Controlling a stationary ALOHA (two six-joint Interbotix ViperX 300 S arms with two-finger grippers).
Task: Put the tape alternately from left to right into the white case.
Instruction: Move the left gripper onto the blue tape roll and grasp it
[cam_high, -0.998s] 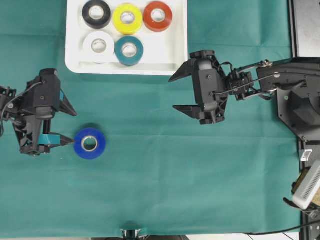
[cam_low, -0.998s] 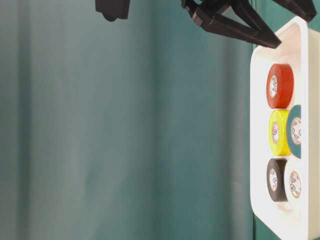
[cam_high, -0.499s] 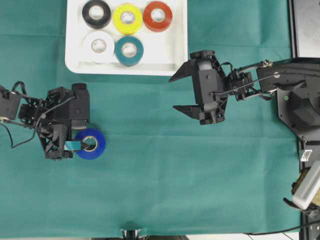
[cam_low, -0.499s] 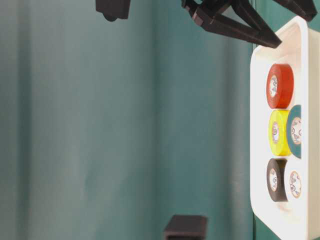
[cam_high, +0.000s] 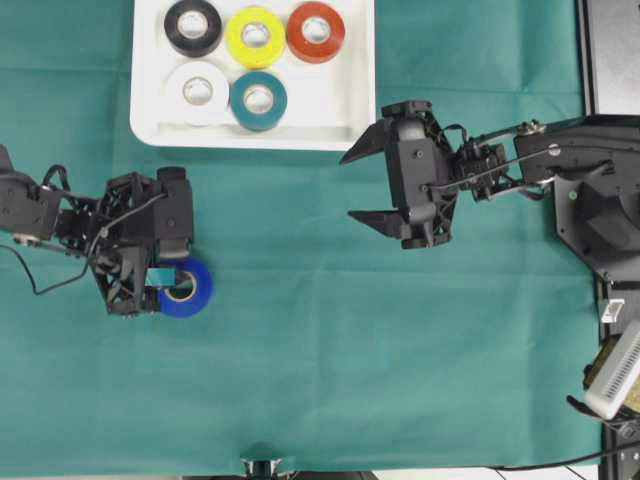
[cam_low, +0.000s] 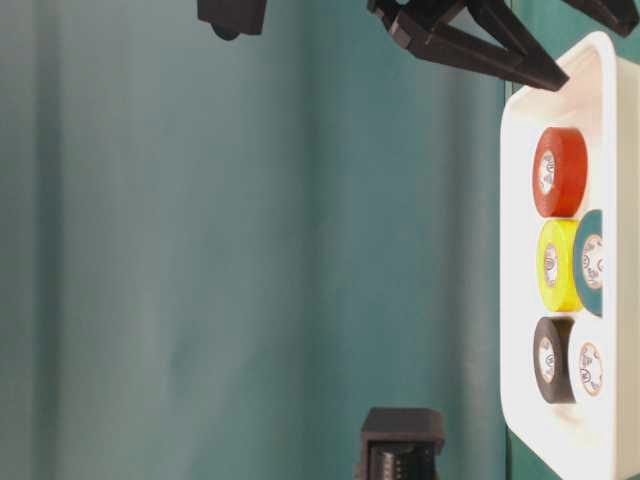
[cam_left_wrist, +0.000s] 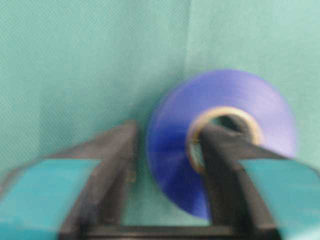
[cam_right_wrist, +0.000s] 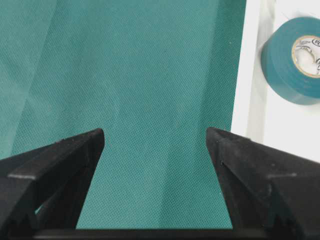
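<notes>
Since a second ago my left gripper (cam_high: 165, 283) has pushed forward over the blue roll (cam_high: 190, 290) and drawn its jaws in from wide; the right arm has not stirred.

From overhead, the blue roll lies on the green cloth (cam_high: 320, 390), well below the white case (cam_high: 355, 120), with one finger in its core and the other outside its wall. Black (cam_high: 193, 26), yellow (cam_high: 255, 36), red-orange (cam_high: 316, 31), white (cam_high: 197, 92) and teal (cam_high: 258, 99) rolls already sit in the case, so I judge this the last pick. My right gripper (cam_high: 352, 185) hangs wide and empty beside the case's near corner.

At table level, the five rolls show in the case (cam_low: 520, 260), the right fingers (cam_low: 470, 50) jut in at the top, and a black block of the left arm (cam_low: 402, 445) rises at the bottom edge.

My left wrist view is blurred: the jaws are narrow around the wall of the blue roll (cam_left_wrist: 220, 145), but I cannot tell if they have bitten yet.

My right wrist view shows spread jaws over bare cloth, the teal roll (cam_right_wrist: 292, 60) in the case beside them.

Next I would confirm the pinch, lift, and carry to the free spot right of the teal roll. The case rim must be cleared, and the right gripper waits close to that corner.
</notes>
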